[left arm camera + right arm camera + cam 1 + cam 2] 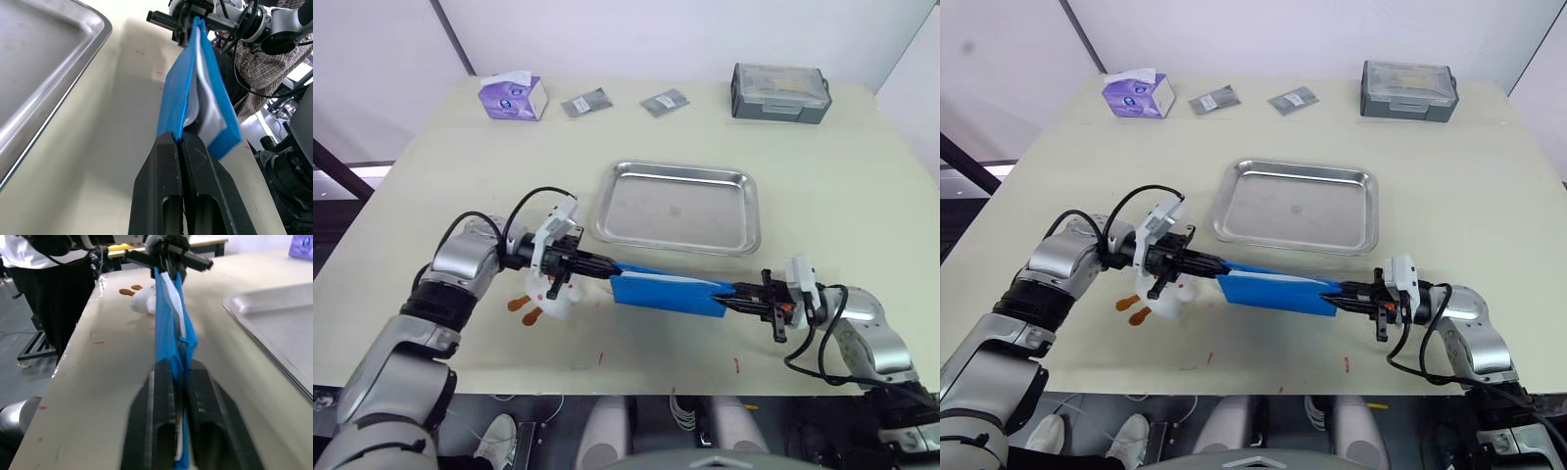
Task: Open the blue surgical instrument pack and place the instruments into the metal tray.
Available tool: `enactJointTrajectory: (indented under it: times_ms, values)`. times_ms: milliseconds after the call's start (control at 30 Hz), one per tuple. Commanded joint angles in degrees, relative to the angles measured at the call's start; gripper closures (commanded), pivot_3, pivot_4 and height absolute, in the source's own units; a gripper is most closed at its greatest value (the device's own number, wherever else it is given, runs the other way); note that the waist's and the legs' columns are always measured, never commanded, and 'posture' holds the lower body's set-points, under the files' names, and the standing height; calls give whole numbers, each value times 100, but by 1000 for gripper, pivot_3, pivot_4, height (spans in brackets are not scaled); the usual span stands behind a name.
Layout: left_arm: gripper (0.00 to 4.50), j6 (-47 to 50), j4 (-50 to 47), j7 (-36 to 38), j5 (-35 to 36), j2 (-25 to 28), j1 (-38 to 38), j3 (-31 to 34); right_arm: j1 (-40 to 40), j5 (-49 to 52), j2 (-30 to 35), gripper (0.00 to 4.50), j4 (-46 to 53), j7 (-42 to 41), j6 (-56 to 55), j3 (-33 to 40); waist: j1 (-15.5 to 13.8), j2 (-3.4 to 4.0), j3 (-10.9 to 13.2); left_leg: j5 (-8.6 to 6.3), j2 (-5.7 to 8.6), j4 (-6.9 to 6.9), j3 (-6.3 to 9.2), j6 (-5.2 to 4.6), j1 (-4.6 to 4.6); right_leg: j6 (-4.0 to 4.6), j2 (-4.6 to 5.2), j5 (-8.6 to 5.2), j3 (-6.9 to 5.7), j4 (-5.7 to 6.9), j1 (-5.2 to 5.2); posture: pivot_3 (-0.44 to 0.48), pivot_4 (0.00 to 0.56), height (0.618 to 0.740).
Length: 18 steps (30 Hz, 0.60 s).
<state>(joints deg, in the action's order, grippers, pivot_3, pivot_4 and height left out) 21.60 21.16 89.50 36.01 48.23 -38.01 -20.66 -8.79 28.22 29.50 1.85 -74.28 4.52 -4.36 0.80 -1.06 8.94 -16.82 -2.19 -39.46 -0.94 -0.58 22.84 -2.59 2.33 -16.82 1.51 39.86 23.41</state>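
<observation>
The blue surgical instrument pack (pixel 668 292) hangs stretched between my two grippers, just above the table in front of the metal tray (pixel 677 206). My left gripper (pixel 611 265) is shut on one end of the pack (pixel 195 93). My right gripper (pixel 736 297) is shut on the opposite end (pixel 171 323). The pack's blue flaps stand slightly apart, with pale lining showing between them. The tray holds nothing. The instruments are hidden inside the pack.
A small white toy with orange feet (pixel 548 300) lies under my left wrist. At the table's far edge sit a purple tissue box (pixel 514 96), two grey foil packets (pixel 585 103), and a grey lidded box (pixel 779 93).
</observation>
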Motion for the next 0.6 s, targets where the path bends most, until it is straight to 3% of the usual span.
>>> enactJointTrajectory:
  times_ms: [33, 167, 200, 400, 600]
  values:
    - [4500, -73, -54, 300, 54, 101, 17, 262, 8, 86, 71, 2339, 281, 2, 85, 22, 0, 0, 0, 0, 0, 0, 0, 0, 0, 0, 0, 0, 0, 0, 0, 0, 150, 740]
    - [4500, -2, -135, 300, 57, 110, 112, 388, 109, 194, 210, 298, 483, 26, 227, 165, 1, 0, 0, 0, 0, 0, 0, 0, 0, 0, 0, 0, 0, 0, 0, 0, 150, 740]
    - [4500, 6, -159, 300, 49, 106, 141, 415, 162, 248, 312, 69, 579, 8, 328, 220, -1, 0, 0, 0, 0, 0, 1, 0, 0, 0, 0, 0, -1, 0, 0, 0, 150, 740]
    - [4500, 43, -211, 300, -70, -8, 276, 589, 472, 1123, 992, 69, 1371, 119, 1460, 766, -13, 0, 0, -1, 1, -2, 1, -1, 1, 0, 2, 0, -1, -1, -2, 0, 150, 740]
    - [4500, 44, -187, 300, -236, -171, 326, 702, 274, 2114, 1082, 69, 1949, 904, 2327, 1457, -2, 0, 0, -1, 1, -2, 1, -2, 0, 0, 1, 0, -1, 0, -2, 0, 150, 740]
